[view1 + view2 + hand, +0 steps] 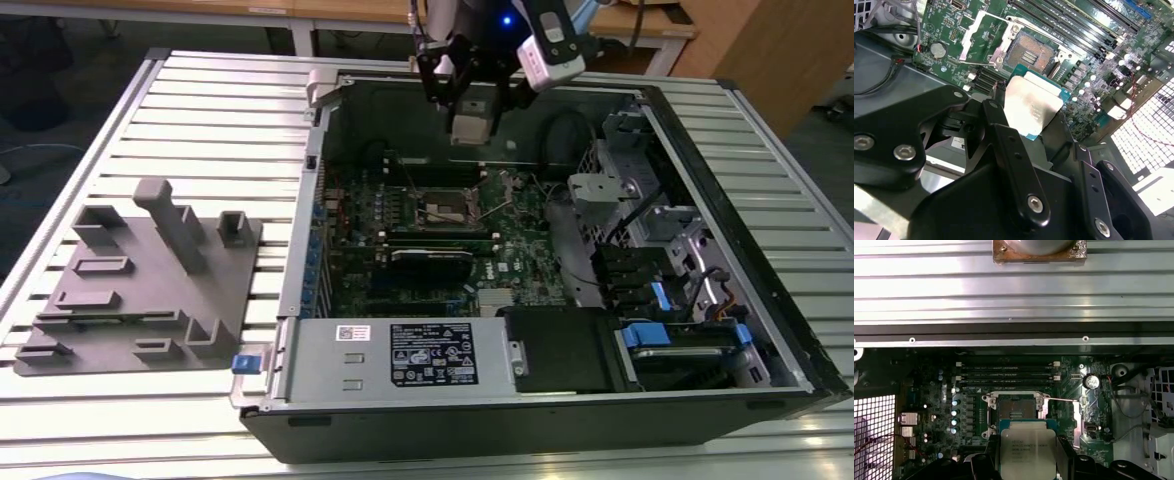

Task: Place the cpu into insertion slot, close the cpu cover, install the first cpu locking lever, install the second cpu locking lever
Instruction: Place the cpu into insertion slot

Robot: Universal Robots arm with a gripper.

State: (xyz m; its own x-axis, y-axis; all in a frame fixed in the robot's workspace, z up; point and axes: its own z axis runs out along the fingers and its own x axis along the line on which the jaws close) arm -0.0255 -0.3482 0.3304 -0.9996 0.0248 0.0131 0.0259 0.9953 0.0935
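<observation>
Presently, black two-finger gripper [1029, 127] pinched small square silver-topped cpu [1033, 100] by its edges, above green motherboard [944, 20]. Black-rimmed square insertion slot [1031, 50] lay bare nearby, thin silver cpu cover [981, 35] standing open beside it.

The arm [461, 50] points down from above, its pincer [471, 122] clamped on the cpu [1028, 452] between black fingers [1009, 150].

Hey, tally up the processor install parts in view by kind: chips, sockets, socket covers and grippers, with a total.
cpu: 1, gripped above the board
insertion slot: 1, bare
cpu cover: 1, swung open beside the slot
gripper: 1, shut on the cpu
Total: 4
</observation>
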